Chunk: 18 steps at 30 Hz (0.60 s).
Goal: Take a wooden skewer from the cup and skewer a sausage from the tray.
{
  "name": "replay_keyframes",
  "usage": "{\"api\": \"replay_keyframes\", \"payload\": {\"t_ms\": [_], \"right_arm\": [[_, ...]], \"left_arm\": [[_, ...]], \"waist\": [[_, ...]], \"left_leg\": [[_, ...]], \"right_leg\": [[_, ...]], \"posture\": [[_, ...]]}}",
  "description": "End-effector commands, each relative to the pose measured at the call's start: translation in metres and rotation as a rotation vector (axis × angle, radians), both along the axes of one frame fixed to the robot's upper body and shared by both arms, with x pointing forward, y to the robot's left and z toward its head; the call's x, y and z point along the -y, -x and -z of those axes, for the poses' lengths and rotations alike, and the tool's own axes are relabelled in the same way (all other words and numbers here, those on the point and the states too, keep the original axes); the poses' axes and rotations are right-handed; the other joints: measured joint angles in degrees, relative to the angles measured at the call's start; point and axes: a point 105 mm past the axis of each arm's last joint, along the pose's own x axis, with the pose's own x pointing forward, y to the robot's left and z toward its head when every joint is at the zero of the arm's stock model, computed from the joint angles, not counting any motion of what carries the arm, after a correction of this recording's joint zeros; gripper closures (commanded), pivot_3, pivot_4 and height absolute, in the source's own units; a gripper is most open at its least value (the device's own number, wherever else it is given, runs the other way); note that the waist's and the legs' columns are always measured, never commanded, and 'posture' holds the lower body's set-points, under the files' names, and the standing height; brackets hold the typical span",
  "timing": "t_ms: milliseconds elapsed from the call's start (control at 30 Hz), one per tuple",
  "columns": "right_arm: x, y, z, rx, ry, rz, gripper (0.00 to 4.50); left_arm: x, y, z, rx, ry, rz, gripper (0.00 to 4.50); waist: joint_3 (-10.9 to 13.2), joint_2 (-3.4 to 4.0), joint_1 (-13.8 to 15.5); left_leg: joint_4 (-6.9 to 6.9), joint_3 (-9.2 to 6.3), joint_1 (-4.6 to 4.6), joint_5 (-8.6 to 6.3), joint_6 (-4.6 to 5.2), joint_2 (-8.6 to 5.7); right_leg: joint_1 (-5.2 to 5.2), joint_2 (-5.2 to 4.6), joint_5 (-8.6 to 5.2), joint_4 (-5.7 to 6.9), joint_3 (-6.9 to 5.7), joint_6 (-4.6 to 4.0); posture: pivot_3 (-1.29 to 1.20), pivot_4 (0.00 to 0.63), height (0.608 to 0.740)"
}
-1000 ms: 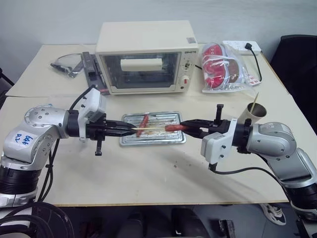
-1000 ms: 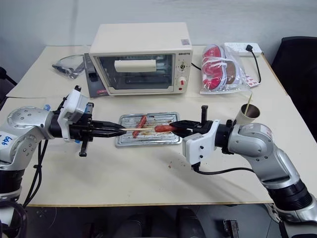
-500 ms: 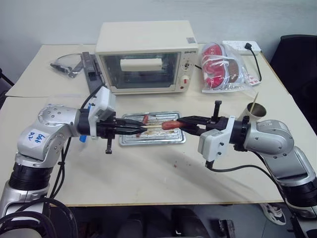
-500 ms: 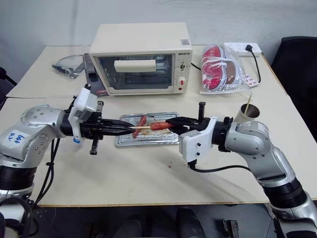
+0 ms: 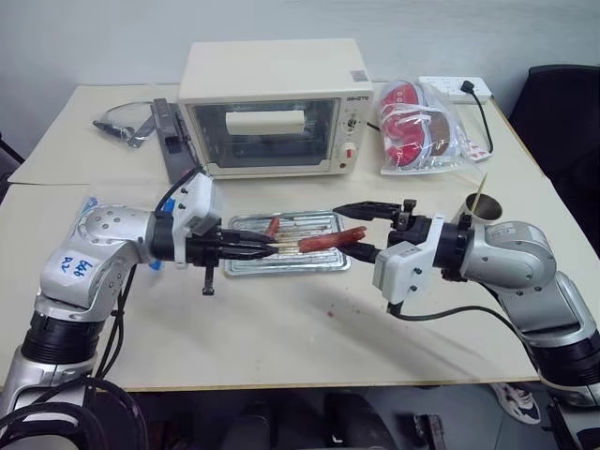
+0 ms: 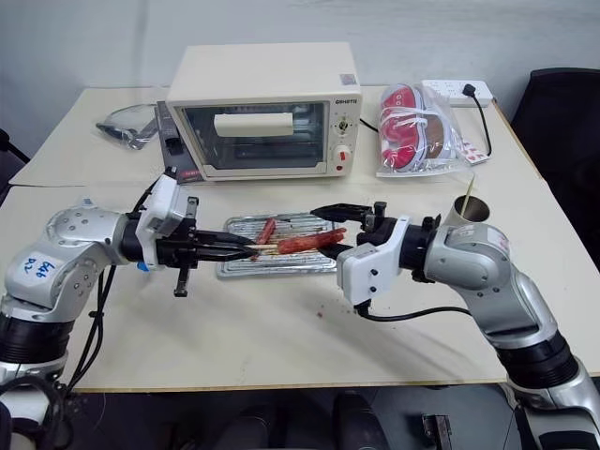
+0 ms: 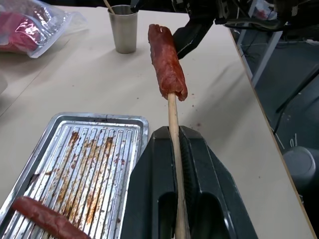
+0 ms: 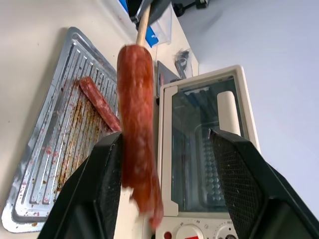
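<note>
1. Left eye view: the left gripper [image 5: 265, 249] has its black fingers pressed together on the wooden skewer [image 5: 286, 248], which runs level over the tray [image 5: 246, 266]. The sausage [image 5: 332, 240] sits threaded on the skewer's far end, above the tray's right part. The right gripper [image 5: 371, 231] has its fingers spread, one above and one below the sausage's end. A second sausage [image 5: 272, 226] lies in the tray. The cup [image 5: 481, 208] stands on the table [image 5: 281, 328] behind the right arm, with a stick in it. Behind the tray stands a cream toaster oven [image 5: 274, 108], with a clear bag of red items [image 5: 422, 127] to its right.

2. Right eye view: same layout; the sausage hangs clear of the tray, between the open right fingers.

3. Left wrist view: the fingers pinch the skewer, which rises to the impaled sausage; the tray with the other sausage lies beside, the cup beyond.

4. Right wrist view: the fingers stand wide apart; the skewered sausage lies just beside one of them, whether touching I cannot tell.
</note>
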Motion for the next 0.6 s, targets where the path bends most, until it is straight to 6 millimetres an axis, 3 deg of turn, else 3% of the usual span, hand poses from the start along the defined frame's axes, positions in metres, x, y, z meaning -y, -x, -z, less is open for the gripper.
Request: {"api": "replay_keyframes", "payload": {"t_ms": [33,233,433,600], "right_arm": [[0.012,0.002,-0.017,0.065,-0.019,0.017,1.88],[0.016,0.003,-0.027,0.059,-0.050,0.024,1.88],[0.016,-0.003,-0.038,0.063,-0.090,0.017,1.88],[0.010,-0.009,-0.038,0.067,-0.091,-0.014,1.88]], "left_arm": [[-0.015,0.003,-0.010,0.102,-0.007,-0.085,4.50],[-0.038,0.003,-0.015,0.184,0.065,-0.316,4.50],[-0.053,0.025,0.007,0.185,0.064,-0.498,4.50],[-0.069,0.034,0.005,0.199,0.054,-0.594,4.50]], "waist": [[0.00,0.00,0.00],[0.00,0.00,0.03],[0.00,0.00,-0.06],[-0.02,-0.03,0.18]], "left_leg": [[0.00,0.00,0.00,0.00,0.00,0.00],[-0.01,0.00,0.00,0.00,0.00,0.01],[-0.03,0.04,0.02,-0.02,0.01,0.02],[0.00,0.01,0.02,-0.02,0.01,0.02]], "right_leg": [[0.00,0.00,0.00,-0.01,0.00,0.00],[0.00,0.00,0.00,0.00,0.02,0.00],[0.01,0.00,0.00,0.00,0.08,0.00],[0.02,0.00,0.00,-0.06,0.05,0.00]], "posture": [[0.00,0.150,0.740],[0.00,0.150,0.740],[0.00,0.150,0.740],[0.00,0.150,0.740]]}}
